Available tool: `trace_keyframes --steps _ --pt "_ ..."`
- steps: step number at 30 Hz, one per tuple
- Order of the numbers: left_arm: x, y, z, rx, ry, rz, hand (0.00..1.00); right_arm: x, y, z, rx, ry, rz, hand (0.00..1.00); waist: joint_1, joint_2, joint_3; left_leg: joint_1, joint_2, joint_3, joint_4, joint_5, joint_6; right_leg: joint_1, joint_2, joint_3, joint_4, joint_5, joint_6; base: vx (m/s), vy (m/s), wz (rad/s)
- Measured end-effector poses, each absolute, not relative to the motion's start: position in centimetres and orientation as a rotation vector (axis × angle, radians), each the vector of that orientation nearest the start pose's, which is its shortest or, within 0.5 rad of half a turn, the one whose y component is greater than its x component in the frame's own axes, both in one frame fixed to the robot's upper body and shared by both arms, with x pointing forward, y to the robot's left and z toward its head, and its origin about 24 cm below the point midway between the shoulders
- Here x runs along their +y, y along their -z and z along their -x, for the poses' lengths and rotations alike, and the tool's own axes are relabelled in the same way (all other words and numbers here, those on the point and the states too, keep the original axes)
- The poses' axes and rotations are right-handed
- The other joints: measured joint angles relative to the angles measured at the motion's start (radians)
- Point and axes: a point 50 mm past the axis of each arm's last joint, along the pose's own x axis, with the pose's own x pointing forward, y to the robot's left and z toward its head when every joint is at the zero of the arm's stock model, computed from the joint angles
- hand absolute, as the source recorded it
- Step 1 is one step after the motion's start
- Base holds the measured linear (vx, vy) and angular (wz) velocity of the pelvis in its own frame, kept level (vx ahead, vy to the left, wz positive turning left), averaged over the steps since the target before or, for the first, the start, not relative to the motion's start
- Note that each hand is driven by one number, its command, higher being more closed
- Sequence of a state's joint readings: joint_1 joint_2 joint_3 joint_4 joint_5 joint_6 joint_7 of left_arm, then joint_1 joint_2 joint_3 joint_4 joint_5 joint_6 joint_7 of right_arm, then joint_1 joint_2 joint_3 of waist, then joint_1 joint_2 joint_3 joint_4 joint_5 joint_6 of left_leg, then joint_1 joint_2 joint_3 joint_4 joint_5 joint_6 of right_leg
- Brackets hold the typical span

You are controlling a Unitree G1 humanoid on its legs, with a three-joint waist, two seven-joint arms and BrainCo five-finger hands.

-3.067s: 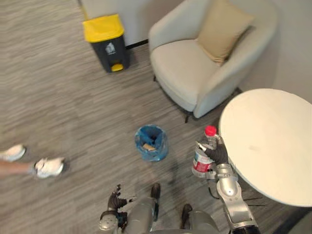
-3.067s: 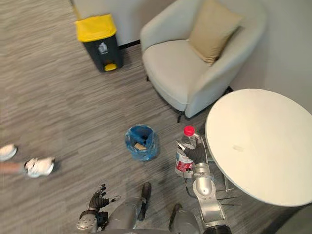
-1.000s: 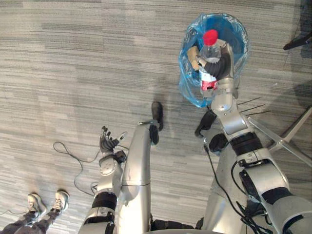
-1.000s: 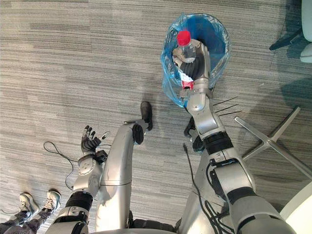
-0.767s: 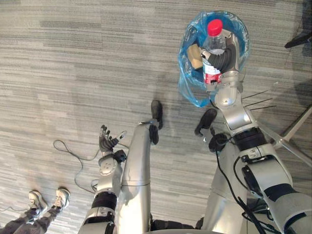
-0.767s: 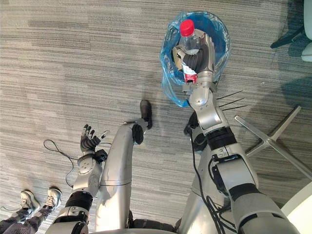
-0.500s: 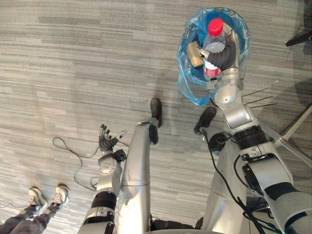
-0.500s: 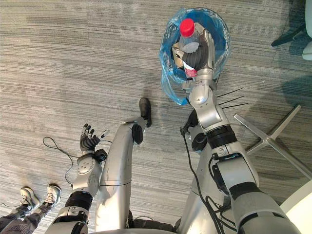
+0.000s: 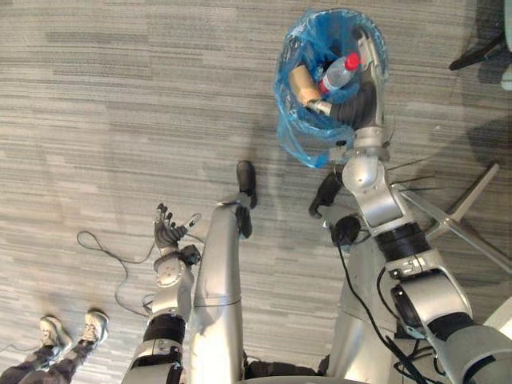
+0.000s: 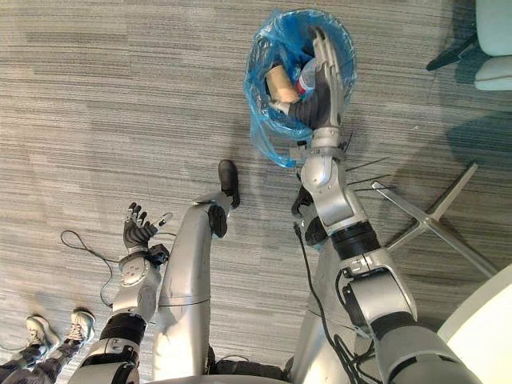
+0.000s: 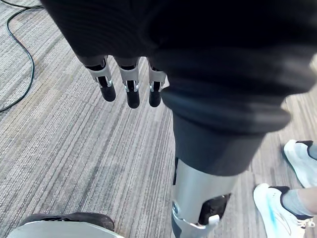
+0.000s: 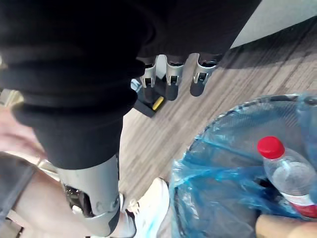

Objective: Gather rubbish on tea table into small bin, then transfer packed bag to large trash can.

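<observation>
- Hanging well apart from the bin (image 9: 290,120), the left robot hand (image 9: 166,234) spreads its fingers over the floor (image 9: 120,96).
- The right robot hand (image 10: 322,84) hovers above the bin, fingers straight, holding nothing.
- The red-capped bottle (image 9: 336,74) lies tilted inside the bin, beside a brown tube (image 9: 302,82).

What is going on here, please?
The robot is clearing rubbish into a bin. Its right hand is open above the bin, and the bottle lies inside, free of it, next to a brown piece. The left hand is open and idle at its side. A person's shoes show nearby.
</observation>
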State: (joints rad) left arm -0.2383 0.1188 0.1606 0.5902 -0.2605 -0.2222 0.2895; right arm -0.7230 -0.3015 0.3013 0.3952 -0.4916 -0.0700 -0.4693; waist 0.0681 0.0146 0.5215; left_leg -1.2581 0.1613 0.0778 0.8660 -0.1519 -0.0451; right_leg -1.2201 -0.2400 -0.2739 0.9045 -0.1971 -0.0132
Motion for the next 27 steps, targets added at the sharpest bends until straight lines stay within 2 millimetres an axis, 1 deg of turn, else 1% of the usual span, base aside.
trace_keyframes --steps 1,3,4,6,8,9,12,14,16,19,21,23,27 --pt "22.1 0.6 -27.9 0.130 -0.483 0.152 0.00 -11.5 -16.4 -35.9 -0.587 0.134 0.871 0.00 0.000 -0.005 0.001 0.012 -0.002 0.001 -0.015 0.004 -0.006 0.011 0.001 -0.002 -0.013 0.004 0.003 -0.04 0.003 0.03" --pt "22.1 0.7 -27.9 0.131 -0.480 0.144 0.00 -11.3 -14.6 -36.2 -0.535 0.081 0.957 0.00 0.000 -0.008 0.001 0.024 -0.005 0.003 -0.043 0.019 -0.004 0.023 0.002 -0.006 -0.035 0.013 0.007 -0.03 0.001 0.07" --pt "22.0 0.7 -28.0 0.134 -0.476 0.139 0.00 -11.2 -13.7 -36.3 -0.505 0.052 1.010 0.00 0.001 -0.008 0.001 0.030 -0.006 0.003 -0.060 0.028 -0.004 0.030 0.002 -0.011 -0.048 0.019 0.003 -0.02 -0.003 0.09" --pt "21.8 0.7 -28.0 0.134 -0.468 0.134 0.00 -10.9 -12.6 -36.5 -0.471 0.010 1.065 0.00 0.003 -0.008 0.001 0.034 -0.009 0.002 -0.076 0.038 -0.005 0.034 0.000 -0.017 -0.056 0.024 -0.003 -0.02 -0.011 0.12" --pt "21.7 0.7 -28.1 0.130 -0.466 0.135 0.00 -10.9 -12.2 -36.9 -0.440 -0.003 1.102 0.00 0.003 -0.008 0.001 0.033 -0.015 -0.002 -0.092 0.051 -0.002 0.033 -0.004 -0.024 -0.060 0.024 -0.003 -0.01 -0.021 0.15" --pt "21.6 0.7 -28.2 0.127 -0.465 0.135 0.00 -11.1 -12.0 -37.1 -0.417 -0.002 1.121 0.00 0.003 -0.008 0.001 0.032 -0.020 -0.006 -0.100 0.054 -0.008 0.032 -0.005 -0.026 -0.062 0.024 -0.003 -0.01 -0.021 0.11" --pt "21.6 0.6 -28.3 0.117 -0.466 0.136 0.00 -11.5 -12.4 -37.8 -0.390 0.021 1.154 0.00 0.005 -0.008 0.001 0.018 -0.021 -0.013 -0.101 0.056 -0.010 0.022 -0.005 -0.032 -0.062 0.023 -0.003 -0.01 -0.015 0.06" --pt "21.6 0.5 -28.4 0.115 -0.476 0.137 0.00 -12.2 -13.1 -38.4 -0.386 0.048 1.178 0.00 0.006 -0.008 0.001 0.001 -0.022 -0.014 -0.100 0.057 -0.010 0.006 -0.006 -0.033 -0.061 0.024 -0.004 0.00 0.000 0.00" --pt "21.5 0.5 -28.4 0.117 -0.477 0.139 0.00 -12.6 -12.8 -38.5 -0.362 0.054 1.189 0.00 0.009 -0.008 0.001 -0.004 -0.022 -0.017 -0.100 0.060 -0.006 0.003 -0.006 -0.037 -0.058 0.024 -0.005 0.00 -0.003 0.02" --pt "21.2 0.6 -28.4 0.119 -0.476 0.149 0.00 -12.8 -12.2 -38.3 -0.341 0.053 1.189 0.00 0.025 -0.008 0.001 -0.002 -0.022 -0.018 -0.100 0.060 -0.007 0.003 -0.006 -0.037 -0.053 0.023 -0.005 0.00 0.000 0.00" --pt "21.2 0.6 -28.4 0.120 -0.477 0.154 0.00 -12.9 -12.3 -38.3 -0.342 0.060 1.182 0.00 0.027 -0.008 0.001 0.000 -0.022 -0.019 -0.100 0.062 -0.009 0.005 -0.006 -0.037 -0.051 0.023 -0.006 0.00 0.000 0.00" --pt "21.1 0.7 -28.4 0.123 -0.476 0.155 0.00 -12.7 -12.6 -38.1 -0.364 0.078 1.146 0.00 0.027 -0.008 0.001 0.007 -0.022 -0.020 -0.099 0.062 -0.009 0.010 -0.006 -0.037 -0.052 0.023 -0.006 0.00 0.000 0.00" --pt "21.0 0.8 -28.4 0.132 -0.478 0.162 0.00 -12.8 -13.9 -37.0 -0.446 0.152 1.034 0.00 0.027 -0.008 0.001 0.038 -0.022 -0.021 -0.100 0.062 -0.010 0.043 -0.006 -0.037 -0.054 0.023 -0.006 -0.01 -0.003 0.00"
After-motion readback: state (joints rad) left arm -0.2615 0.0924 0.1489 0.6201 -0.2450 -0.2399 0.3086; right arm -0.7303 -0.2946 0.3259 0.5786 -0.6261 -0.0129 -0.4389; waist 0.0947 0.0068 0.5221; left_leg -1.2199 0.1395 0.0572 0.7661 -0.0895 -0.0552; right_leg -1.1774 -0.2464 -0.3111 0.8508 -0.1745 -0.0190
